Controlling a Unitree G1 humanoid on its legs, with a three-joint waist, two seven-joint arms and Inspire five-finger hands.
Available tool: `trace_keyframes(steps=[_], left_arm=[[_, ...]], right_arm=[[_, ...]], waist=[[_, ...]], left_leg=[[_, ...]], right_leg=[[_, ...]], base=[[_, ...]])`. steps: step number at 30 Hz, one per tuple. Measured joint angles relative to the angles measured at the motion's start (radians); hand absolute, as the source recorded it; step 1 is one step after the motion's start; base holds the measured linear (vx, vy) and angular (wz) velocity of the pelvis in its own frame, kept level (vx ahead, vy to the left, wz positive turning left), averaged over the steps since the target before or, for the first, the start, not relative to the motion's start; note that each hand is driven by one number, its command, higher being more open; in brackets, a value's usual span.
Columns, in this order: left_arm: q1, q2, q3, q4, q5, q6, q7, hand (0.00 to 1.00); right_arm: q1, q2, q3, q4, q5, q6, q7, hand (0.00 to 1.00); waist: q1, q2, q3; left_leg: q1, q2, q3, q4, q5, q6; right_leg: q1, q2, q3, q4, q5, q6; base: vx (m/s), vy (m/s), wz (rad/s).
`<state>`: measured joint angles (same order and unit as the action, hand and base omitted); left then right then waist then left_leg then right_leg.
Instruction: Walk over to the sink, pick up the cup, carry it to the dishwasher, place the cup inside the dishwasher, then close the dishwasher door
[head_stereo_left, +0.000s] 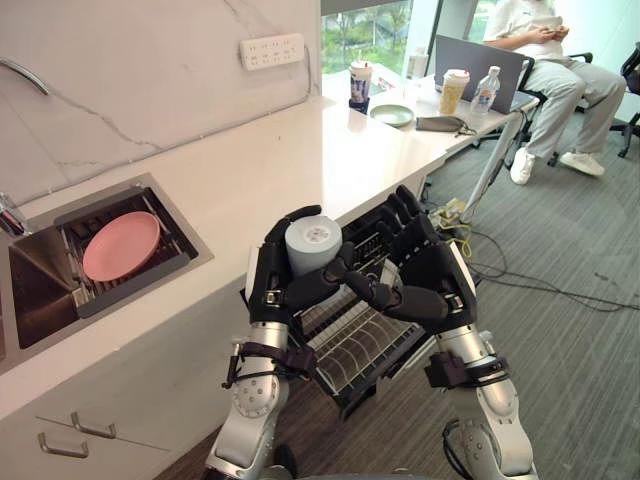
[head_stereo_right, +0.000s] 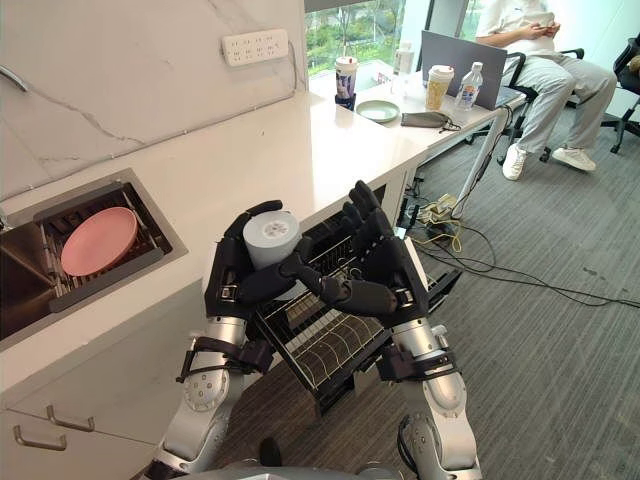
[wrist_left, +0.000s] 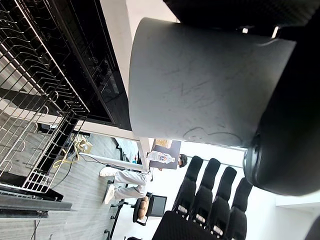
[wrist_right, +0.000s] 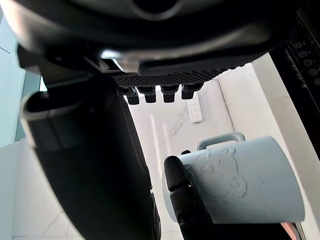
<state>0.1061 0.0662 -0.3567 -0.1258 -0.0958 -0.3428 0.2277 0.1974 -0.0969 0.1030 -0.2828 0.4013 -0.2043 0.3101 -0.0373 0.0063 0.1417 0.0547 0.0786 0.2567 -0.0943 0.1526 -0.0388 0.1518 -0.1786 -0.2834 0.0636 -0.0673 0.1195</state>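
Holding a pale grey-blue cup (head_stereo_left: 313, 243), the left hand (head_stereo_left: 272, 290) is curled round it, fingers at the back and thumb across the front. The cup is kept upside down above the pulled-out dishwasher rack (head_stereo_left: 362, 345), with a flat, ringed end turned upward. A bear's face is drawn in outline on the cup's side, and a handle is seen just beside that drawing in the right wrist view. The right hand (head_stereo_left: 432, 278) is held at the cup's 3 o'clock with its fingers straight; its thumb is stretched toward the cup, and whether contact is made cannot be told.

A black control strip (wrist_left: 100, 75) marked with small white symbols, too small to be read, is carried on the dishwasher's front edge. At 9 o'clock from the cup, a pink plate (head_stereo_left: 121, 245) is laid on a rack in the sink (head_stereo_left: 35, 262), which is set into the white desk (head_stereo_left: 290, 160). A white socket strip (head_stereo_left: 271, 50) is fixed to the marble wall at 12 o'clock. At 1 o'clock, two paper cups (head_stereo_left: 454, 90), a labelled bottle (head_stereo_left: 485, 92), a green dish (head_stereo_left: 391, 114) and a laptop (head_stereo_left: 475, 55) are gathered; their print cannot be made out. A seated person (head_stereo_left: 548, 70) is placed beyond them.
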Motion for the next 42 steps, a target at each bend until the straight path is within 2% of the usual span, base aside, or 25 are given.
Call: trace_keyframes(steps=[4,6,20,35,42], left_arm=[[0.0,0.001,-0.009,0.004,-0.005,0.019,-0.027,0.0],[0.0,0.005,-0.022,0.006,-0.005,0.029,-0.033,0.0],[0.001,0.033,-0.042,0.006,-0.004,0.028,-0.041,0.0],[0.015,0.044,-0.003,0.024,0.016,0.023,-0.022,0.0],[0.016,0.049,-0.002,0.024,0.018,0.02,-0.033,0.0]], right_arm=[[0.0,0.006,0.026,0.0,-0.002,0.004,-0.001,1.0],[0.0,0.006,0.034,0.0,-0.002,0.006,-0.003,1.0],[0.014,-0.007,0.062,0.011,-0.015,0.049,-0.001,1.0],[0.038,-0.004,0.061,0.06,-0.039,0.1,0.017,1.0],[0.049,0.005,0.06,0.06,-0.043,0.102,0.021,1.0]], waist=[[-0.003,-0.001,-0.001],[-0.003,-0.001,-0.001],[-0.014,-0.001,-0.025],[-0.031,-0.001,-0.055],[-0.032,-0.001,-0.055]], left_leg=[[-0.011,0.003,-0.002,0.0,0.008,0.005],[-0.012,0.004,-0.002,0.0,0.011,0.004],[-0.011,0.009,-0.002,0.0,0.015,0.002],[-0.007,0.013,0.007,0.0,0.016,0.001],[-0.004,0.013,0.014,0.0,0.015,0.0]], right_leg=[[-0.009,0.004,0.001,-0.004,0.006,-0.006],[-0.008,0.006,0.001,-0.008,0.017,0.004],[-0.008,0.011,0.003,-0.01,0.012,-0.008],[-0.01,0.014,0.016,-0.014,0.02,-0.009],[-0.011,0.014,0.02,-0.014,0.022,-0.01]], base=[[0.02,-0.002,-0.01],[0.06,-0.014,-0.01],[0.01,-0.002,0.0],[0.0,0.0,0.0],[0.0,0.0,-0.02]])
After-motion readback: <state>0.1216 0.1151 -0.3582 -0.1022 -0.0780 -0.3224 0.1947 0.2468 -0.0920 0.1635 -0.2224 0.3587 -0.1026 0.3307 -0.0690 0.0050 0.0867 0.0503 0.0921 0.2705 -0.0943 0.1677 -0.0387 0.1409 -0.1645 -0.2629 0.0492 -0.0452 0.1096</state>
